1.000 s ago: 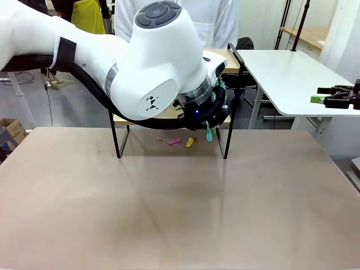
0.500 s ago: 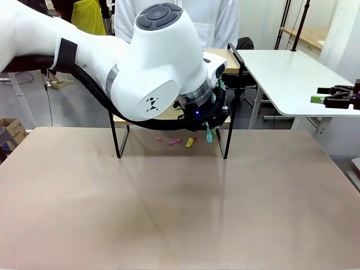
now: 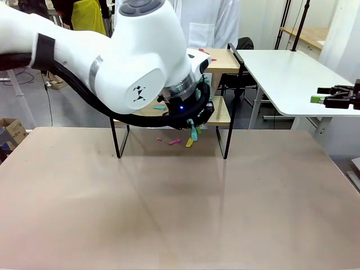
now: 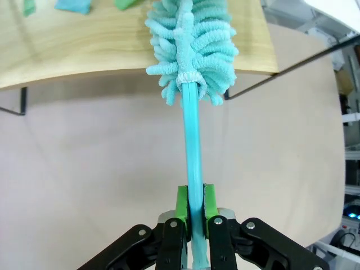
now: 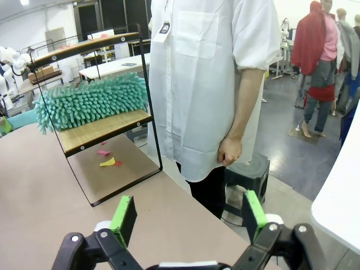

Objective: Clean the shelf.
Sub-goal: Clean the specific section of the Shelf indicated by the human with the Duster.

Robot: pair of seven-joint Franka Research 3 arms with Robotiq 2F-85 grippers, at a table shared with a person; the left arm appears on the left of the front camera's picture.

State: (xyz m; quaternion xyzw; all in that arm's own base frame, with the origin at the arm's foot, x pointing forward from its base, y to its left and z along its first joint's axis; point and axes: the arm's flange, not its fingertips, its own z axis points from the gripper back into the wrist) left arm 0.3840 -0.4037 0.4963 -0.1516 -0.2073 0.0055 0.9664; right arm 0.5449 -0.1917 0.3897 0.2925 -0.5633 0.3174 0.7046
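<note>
Since a second ago the big white left robot arm (image 3: pixel 140 62) has swung toward its own left, carrying its wrist and the teal handle end with it across the front of the shelf; the right arm has stayed put.

Under it all lies the wide tan-topped work table (image 3: pixel 169 225). The small two-tier shelf (image 3: pixel 223 114), two light wood boards in a thin black metal frame, stands at the middle of that table's far edge, partly hidden by the left arm. Just behind it stands a person in a white short-sleeved shirt (image 5: pixel 202 84), one hand (image 5: pixel 229 151) hanging loosely curled. A white side table (image 3: pixel 287 73) sits off to the right.

The fluffy teal chenille duster (image 4: pixel 194 39) rests its head on the shelf's lower board, near the board's front edge; in the right wrist view it lies along that board between the black uprights. Its slim teal plastic handle (image 4: pixel 190 140) runs straight back into the left gripper (image 4: pixel 192 202), whose green pads are clamped tight on it.

The right gripper (image 5: pixel 188 211) hangs at the right, past the side table's near edge, jaws spread wide and holding nothing.

Small coloured paper scraps (image 3: pixel 181 142), pink and yellow, lie on the tan table beneath the shelf. Blue and green scraps (image 4: pixel 73 4) sit on the lower board beside the duster head.
</note>
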